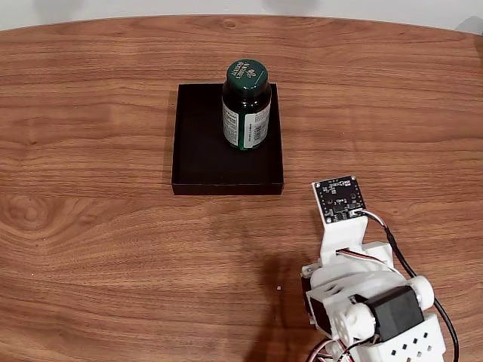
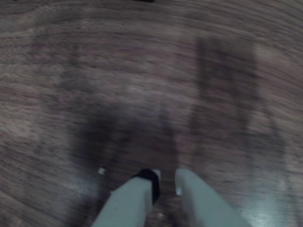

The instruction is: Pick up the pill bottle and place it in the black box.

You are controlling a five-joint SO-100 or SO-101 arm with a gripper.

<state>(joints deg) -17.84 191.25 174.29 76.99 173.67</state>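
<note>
A: Obs., fixed view. Pill bottle (image 1: 247,105) stands upright inside the black box (image 1: 204,162), toward the 1 o'clock corner of the tray floor, label facing the camera, dark green cap on. Box lies flat on the wooden surface (image 1: 90,226), a little above picture centre.

B: Arm position?

A: White arm (image 1: 362,302) sits at about 5 o'clock from the box, well apart from it; a small black circuit board (image 1: 339,199) tops it.

B: End effector?

A: Wrist view, blurred: end effector (image 2: 165,182) enters from 6 o'clock, its two pale fingers (image 2: 128,201) close together with a narrow gap, nothing between them. Bare wood grain under it, plus a small white speck (image 2: 101,170) at 9 o'clock of the tips
</note>
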